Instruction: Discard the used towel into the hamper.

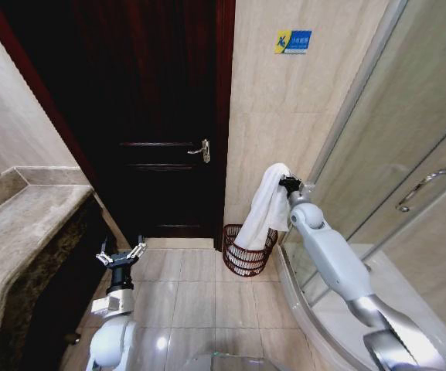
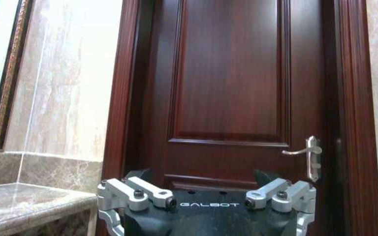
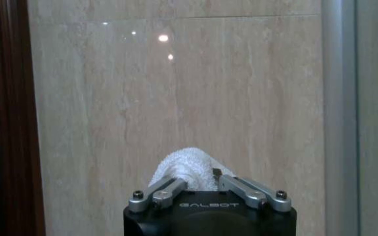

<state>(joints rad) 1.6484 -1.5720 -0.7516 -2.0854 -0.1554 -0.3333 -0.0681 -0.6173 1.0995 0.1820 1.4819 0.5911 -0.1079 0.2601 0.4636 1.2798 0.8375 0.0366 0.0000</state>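
R gripper (image 1: pixel 287 184) clamped on white towel (image 1: pixel 265 207), towel hangs over hamper (image 1: pixel 247 251), hiding rim's right part. L gripper (image 1: pixel 120 254) low, fingers apart, fingertips visible in wrist view.

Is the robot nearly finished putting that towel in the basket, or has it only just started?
Well along. Done: the towel is picked up, pinched in the right end effector. In hand: it hangs above the hamper, its lower end draping down to the rim. Left: letting go so the towel drops in. The left end effector waits open, low over the floor near the counter.
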